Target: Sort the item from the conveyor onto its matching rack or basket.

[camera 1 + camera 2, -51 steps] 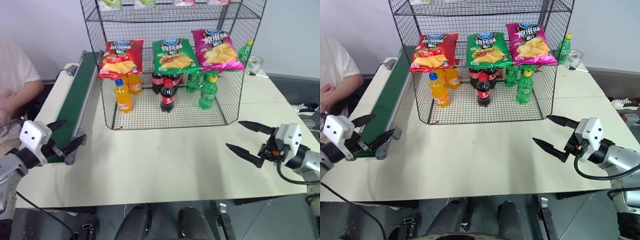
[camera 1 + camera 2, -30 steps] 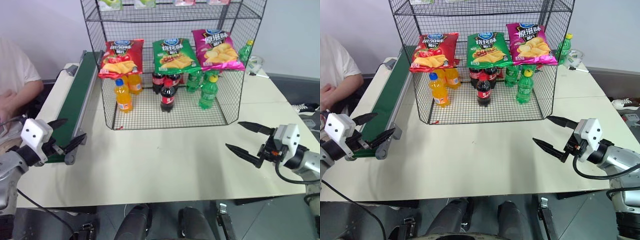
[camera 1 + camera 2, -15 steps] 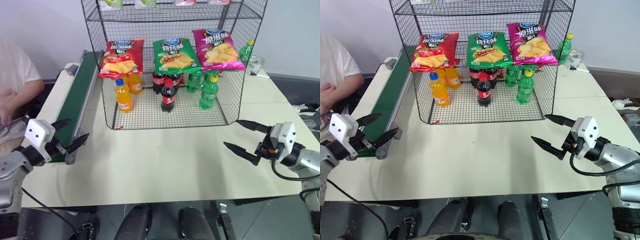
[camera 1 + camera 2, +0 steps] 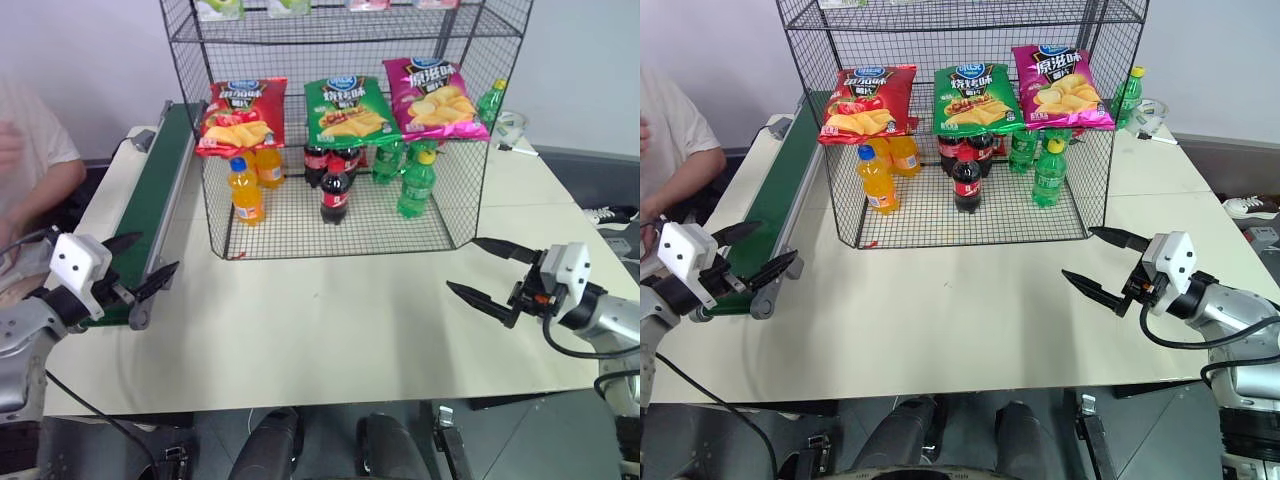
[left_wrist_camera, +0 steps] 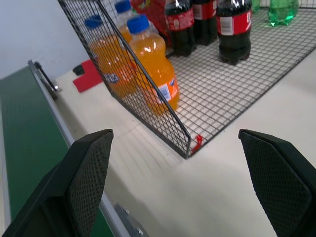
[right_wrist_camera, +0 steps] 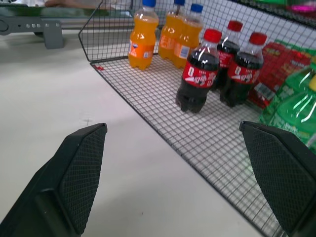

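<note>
The red chip bag [image 4: 242, 115] lies on a middle tier of the black wire rack [image 4: 455, 190], at its left end, beside a green bag and a magenta bag. Left of the rack runs the dark green conveyor [image 4: 155, 195], its belt bare. My left gripper [image 4: 140, 262] hovers open over the conveyor's near end, empty. My right gripper [image 4: 462, 264] hangs open over the table to the right of the rack's front corner, also empty. In the left wrist view both fingers [image 5: 86, 182] stand wide apart, facing the rack's corner.
Orange soda bottles [image 4: 246, 188], cola bottles [image 4: 334, 192] and green bottles [image 4: 417, 185] stand on the rack's bottom grid. A green bag [image 4: 345, 110] and magenta bag [image 4: 433, 98] share the tier. A person [image 4: 30, 160] sits at the left. The cream table [image 4: 330, 310] spreads before the rack.
The person's hand at the left has lifted upward. Both grippers hold their places, open as before.
</note>
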{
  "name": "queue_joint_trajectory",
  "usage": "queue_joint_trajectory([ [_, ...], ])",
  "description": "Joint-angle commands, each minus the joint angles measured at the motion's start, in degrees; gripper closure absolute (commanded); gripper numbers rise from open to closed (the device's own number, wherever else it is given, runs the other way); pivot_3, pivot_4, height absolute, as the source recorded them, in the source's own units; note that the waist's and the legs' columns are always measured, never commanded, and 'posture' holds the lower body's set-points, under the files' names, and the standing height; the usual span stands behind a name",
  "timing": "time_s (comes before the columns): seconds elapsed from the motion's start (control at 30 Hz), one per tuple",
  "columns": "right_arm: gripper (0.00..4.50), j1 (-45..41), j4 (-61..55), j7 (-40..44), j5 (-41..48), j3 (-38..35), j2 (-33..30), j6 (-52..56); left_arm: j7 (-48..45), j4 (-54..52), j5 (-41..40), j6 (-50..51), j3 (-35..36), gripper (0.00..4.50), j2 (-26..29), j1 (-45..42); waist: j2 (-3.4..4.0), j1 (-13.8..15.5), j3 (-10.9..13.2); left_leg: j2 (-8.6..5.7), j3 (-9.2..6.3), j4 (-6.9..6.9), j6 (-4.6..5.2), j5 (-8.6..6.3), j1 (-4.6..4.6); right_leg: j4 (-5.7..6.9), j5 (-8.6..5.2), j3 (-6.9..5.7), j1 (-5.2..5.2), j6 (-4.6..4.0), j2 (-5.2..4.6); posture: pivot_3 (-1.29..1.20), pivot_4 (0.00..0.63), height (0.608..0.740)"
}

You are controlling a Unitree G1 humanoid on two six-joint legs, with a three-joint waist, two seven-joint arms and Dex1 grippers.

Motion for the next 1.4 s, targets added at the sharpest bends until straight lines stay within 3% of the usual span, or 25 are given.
queue_joint_trajectory([
  [0.03,0.00,-0.5,-1.0,0.0,0.4,-0.4,-0.5,0.0,0.4,-1.5,-0.4,-0.4,0.6,0.24,-0.2,-0.5,0.00,0.0,0.0,0.00,0.00,0.00,0.00,0.00,0.00,0.00,0.00,0.00,0.00,0.00,0.00,0.00,0.150,0.740],
  [0.87,0.00,-0.4,-2.8,-1.1,0.1,0.0,-0.7,1.3,-1.3,-6.5,-6.6,7.4,0.5,0.24,-1.7,0.9,0.04,0.0,0.1,0.00,0.00,-0.05,0.00,0.00,-0.02,-0.01,0.00,0.01,-0.04,0.00,0.00,0.00,0.150,0.740],
  [1.4,0.00,-1.9,-1.8,-0.9,-0.2,1.3,-0.6,1.5,1.8,-5.5,-2.1,3.7,0.7,0.24,-1.5,1.7,0.06,0.0,0.1,0.00,0.00,-0.08,0.00,0.00,-0.03,-0.06,0.00,0.01,-0.05,0.00,-0.01,0.00,0.150,0.740],
])
